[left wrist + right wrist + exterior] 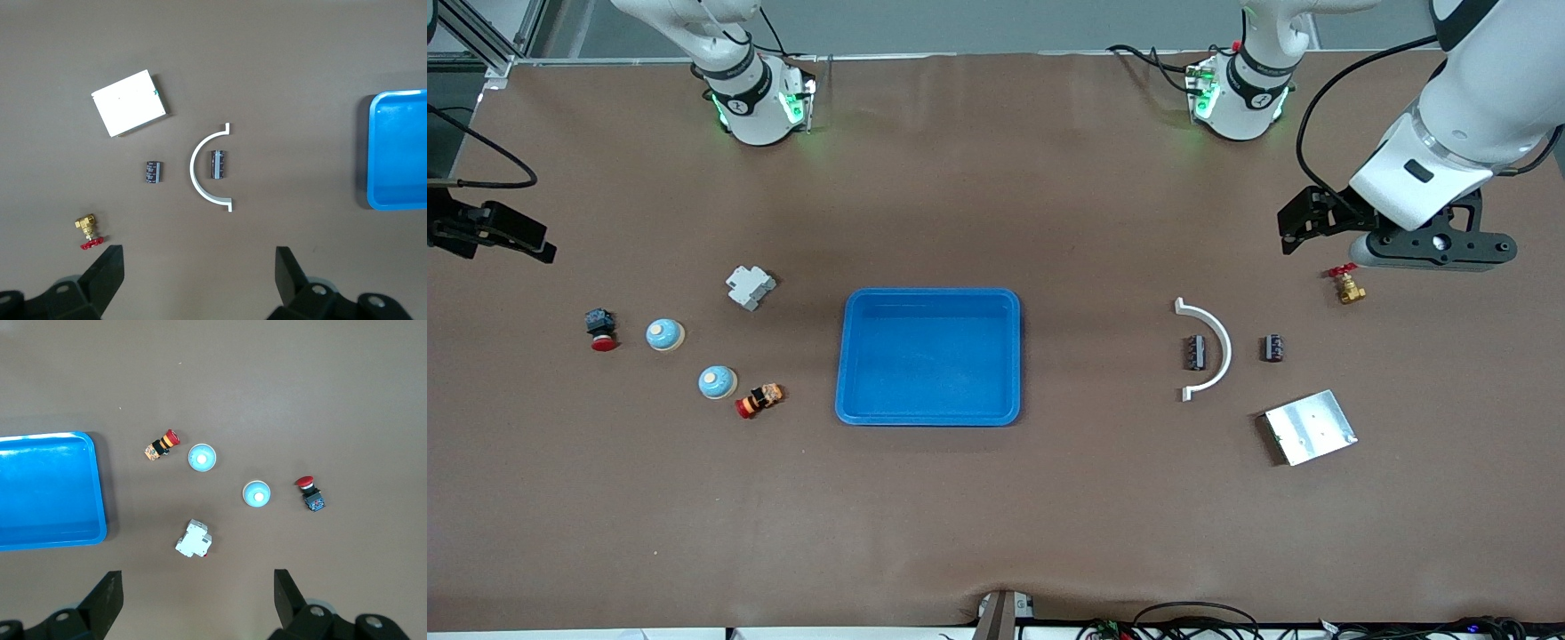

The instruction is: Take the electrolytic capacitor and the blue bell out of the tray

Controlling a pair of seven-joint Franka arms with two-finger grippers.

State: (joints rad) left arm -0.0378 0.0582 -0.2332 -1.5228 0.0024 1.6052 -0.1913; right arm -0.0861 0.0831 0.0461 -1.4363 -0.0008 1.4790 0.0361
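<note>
Two black capacitors lie toward the left arm's end of the table: one (1195, 352) (218, 164) inside a white curved piece, the other (1273, 348) (153, 173) just outside it. Two pale blue bells (665, 334) (718, 382) sit toward the right arm's end; the right wrist view shows both (256, 493) (202, 457). A blue tray (929, 293) stands empty mid-table. My left gripper (1432, 253) (197, 267) hangs open and empty above the table near a brass valve. My right gripper (489, 229) (197, 590) hovers open and empty, high over the bells' end.
A white curved piece (1224, 351), a metal plate (1310, 427) and a brass valve with a red handle (1350, 287) lie by the capacitors. A white breaker (750, 286), a red button on a black body (601, 329) and a red-orange button (759, 400) lie by the bells.
</note>
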